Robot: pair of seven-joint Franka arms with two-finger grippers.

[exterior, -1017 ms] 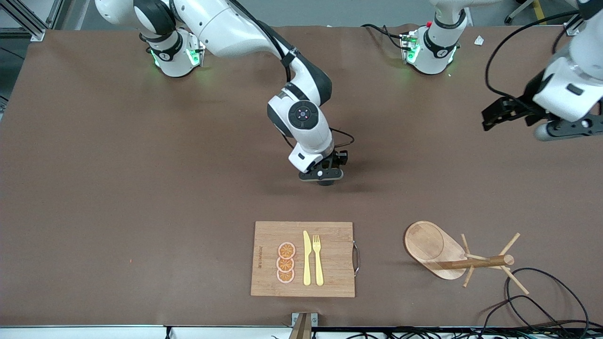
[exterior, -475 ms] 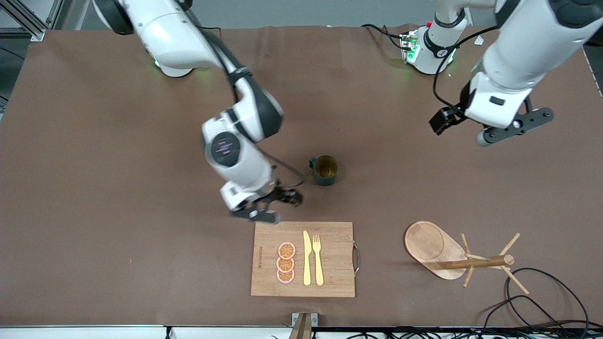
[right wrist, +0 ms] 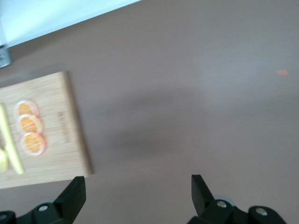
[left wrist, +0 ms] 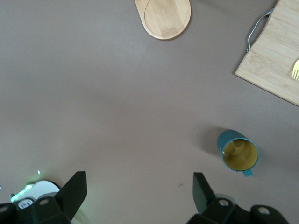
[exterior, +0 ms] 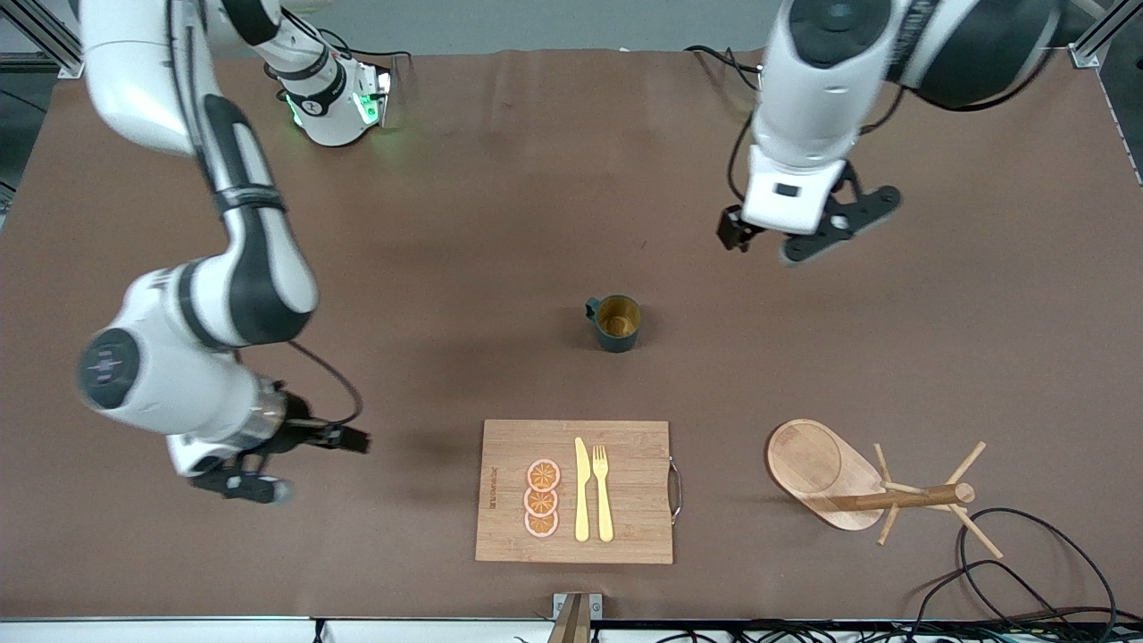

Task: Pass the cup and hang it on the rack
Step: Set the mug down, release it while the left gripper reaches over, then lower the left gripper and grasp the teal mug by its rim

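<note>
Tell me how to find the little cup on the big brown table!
Start at the bamboo cutting board with the yellow knife and fork on it. The cup stands alone on the bare table, farther from the front camera than the board, upright and untouched. It is the only dark teal thing there, yellowish-brown inside, with a small side handle.

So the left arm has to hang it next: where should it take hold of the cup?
Judging by its pose, grip the cup across its rim from above, jaws clear of the small handle, which points toward the right arm's end. It stands upright, mouth open, alone on the table; the handle stays free for a rack peg.
</note>
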